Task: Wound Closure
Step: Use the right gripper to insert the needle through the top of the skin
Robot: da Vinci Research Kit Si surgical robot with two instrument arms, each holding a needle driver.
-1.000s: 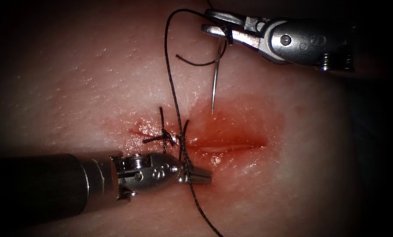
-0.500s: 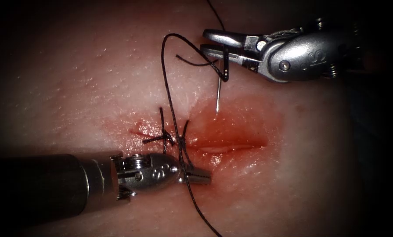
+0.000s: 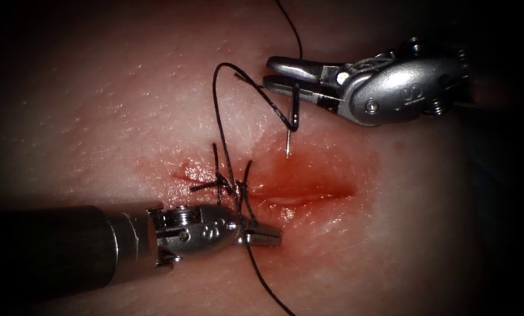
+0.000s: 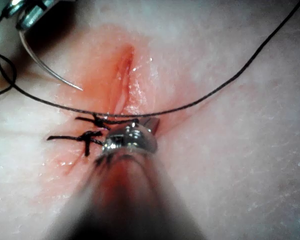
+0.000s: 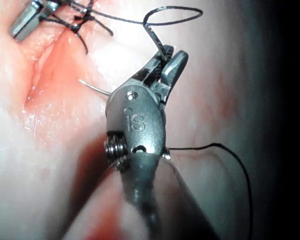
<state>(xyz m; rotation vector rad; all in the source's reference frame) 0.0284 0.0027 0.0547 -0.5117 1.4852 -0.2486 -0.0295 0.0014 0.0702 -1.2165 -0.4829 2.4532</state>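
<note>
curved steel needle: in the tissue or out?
Out. The curved steel needle hangs from the right tool, held near its thread end; its tip shows bare above the pork tissue.

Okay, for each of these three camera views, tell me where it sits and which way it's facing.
Endoscope view: above and in front, facing the cut; left tool and right tool show.
Left wrist view: along the left shaft at its own jaws, beside the tied stitches.
Right wrist view: along the right shaft at its tool holding the needle.
Shared: needle, thread, cut.
</note>
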